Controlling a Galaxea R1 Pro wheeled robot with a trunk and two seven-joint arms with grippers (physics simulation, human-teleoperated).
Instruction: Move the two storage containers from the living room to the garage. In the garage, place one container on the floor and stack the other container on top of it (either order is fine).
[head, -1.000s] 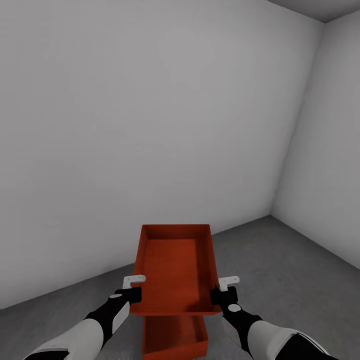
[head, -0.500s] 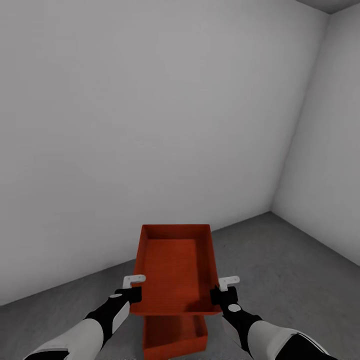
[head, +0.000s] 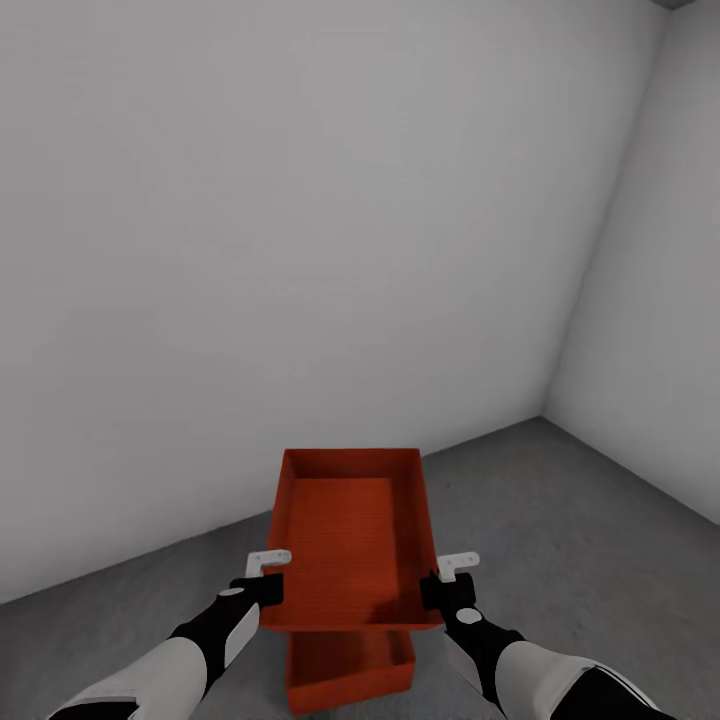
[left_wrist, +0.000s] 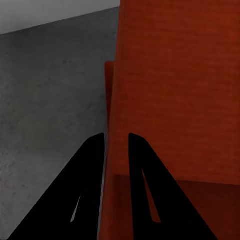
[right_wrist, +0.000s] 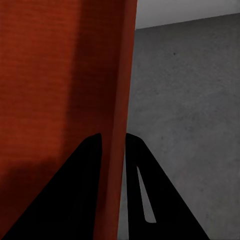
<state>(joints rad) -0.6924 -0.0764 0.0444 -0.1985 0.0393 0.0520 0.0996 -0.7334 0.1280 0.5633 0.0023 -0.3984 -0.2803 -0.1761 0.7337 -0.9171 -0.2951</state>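
Observation:
I hold an orange-red storage container in the air in front of me, level, open side up. My left gripper is shut on its left wall and my right gripper is shut on its right wall. The second storage container sits on the grey concrete floor of the garage directly below the held one, and only its near end shows. In both wrist views a thin orange wall runs between the black fingers.
A plain pale grey wall stands close ahead. It meets a second wall in a corner at the right. Bare concrete floor stretches to both sides of the containers.
The view has tilted slightly. The lower container now appears a little further under the held one. Both grippers keep the same hold.

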